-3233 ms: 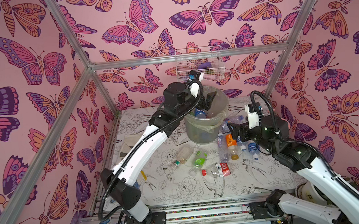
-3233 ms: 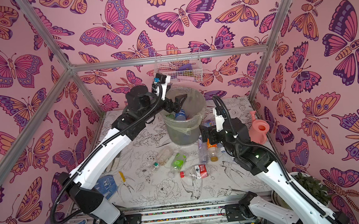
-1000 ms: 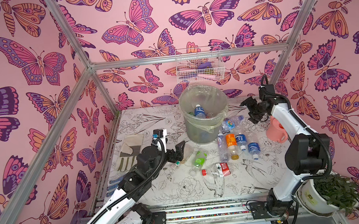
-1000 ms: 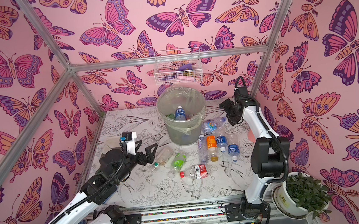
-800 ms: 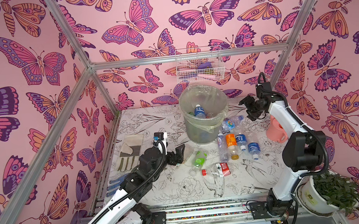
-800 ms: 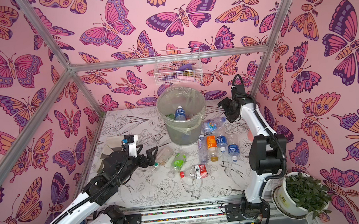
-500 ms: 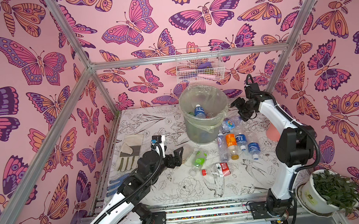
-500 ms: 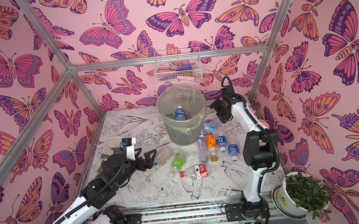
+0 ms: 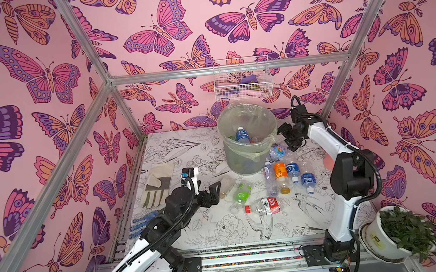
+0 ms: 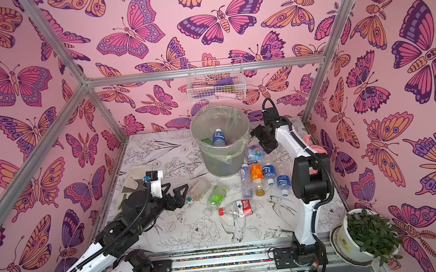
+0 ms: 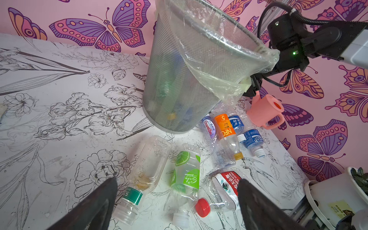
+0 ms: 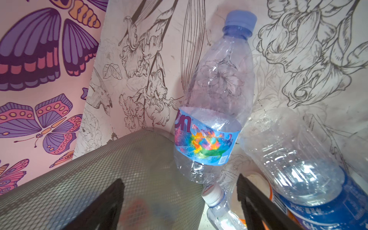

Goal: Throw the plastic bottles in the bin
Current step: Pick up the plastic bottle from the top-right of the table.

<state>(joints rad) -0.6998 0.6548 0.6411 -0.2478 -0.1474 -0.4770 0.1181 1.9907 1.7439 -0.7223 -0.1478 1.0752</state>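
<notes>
The grey mesh bin with a clear liner stands at the back and holds a blue-labelled bottle. Several plastic bottles lie in front of it: a clear one with a teal band, a green-labelled one, a crushed red-labelled one and an orange-labelled one. My left gripper hangs open, empty, just left of the teal-banded bottle. My right gripper is open and empty beside the bin's right rim, above a bottle with a colourful label.
A pink watering can stands behind my right arm by the right wall. A white wire basket hangs on the back wall above the bin. Work gloves lie at the left edge. A potted plant sits off the front right corner.
My left arm has come down from the bin to low over the left-hand bottles. My right arm has swung from the back right corner leftwards to the bin's side.
</notes>
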